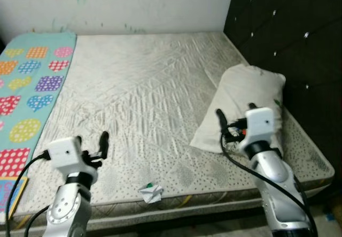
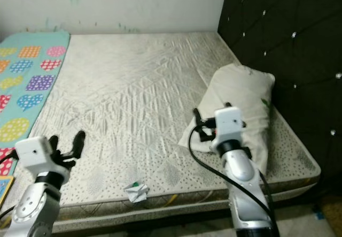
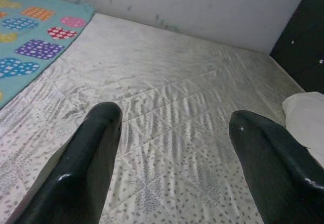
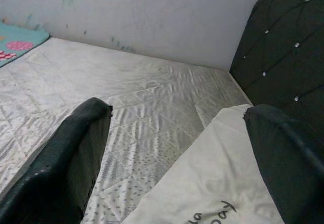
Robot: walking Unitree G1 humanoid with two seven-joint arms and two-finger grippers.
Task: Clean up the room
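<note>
Teal blanket with coloured polka-dot hearts [image 1: 29, 82] along left edge of bare quilted grey mattress [image 1: 144, 87]. Left gripper [image 1: 92, 145] over mattress near front-left, jaws spread wide, holding nothing. Crumpled white paper scrap with green mark [image 1: 151, 192] lies near front edge, between arms. Right gripper [image 1: 227, 125] jaws wide, at white pillow [image 1: 243, 103] beside black tufted headboard [image 1: 288, 44].

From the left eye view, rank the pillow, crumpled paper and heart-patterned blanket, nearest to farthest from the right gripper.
1. Pillow, right beside the right gripper, by the headboard.
2. Crumpled paper, at the mattress's near edge, toward the robot's left.
3. Heart-patterned blanket, along the far left side.
</note>
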